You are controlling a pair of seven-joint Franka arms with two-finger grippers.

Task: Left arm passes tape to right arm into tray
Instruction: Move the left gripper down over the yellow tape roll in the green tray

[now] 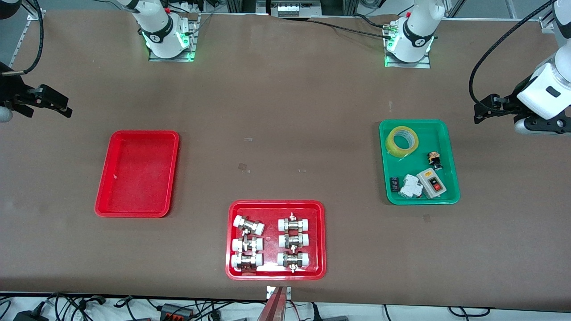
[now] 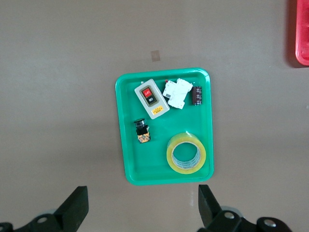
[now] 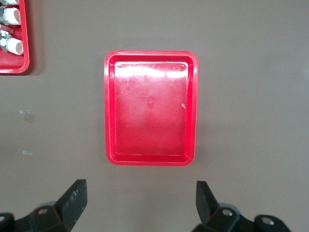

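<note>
The yellow tape [image 1: 391, 147] lies in the green tray [image 1: 410, 167], at the tray's end farther from the front camera; it also shows in the left wrist view [image 2: 186, 169]. My left gripper [image 1: 479, 111] is open and empty, up over the bare table at the left arm's end, apart from the green tray [image 2: 145, 159]; its own view shows it [image 2: 141, 195] wide open. The plain red tray [image 1: 137, 173] lies empty toward the right arm's end. My right gripper [image 1: 64, 104] is open and empty over bare table beside it, with the tray [image 3: 150, 107] in its view and the jaws [image 3: 140, 191] wide apart.
The green tray also holds a grey switch box [image 1: 432, 183], a white breaker [image 1: 411, 186] and a small black-and-yellow part [image 1: 434, 159]. A squarer red tray [image 1: 276, 203] of white-capped metal fittings sits mid-table, near the front camera.
</note>
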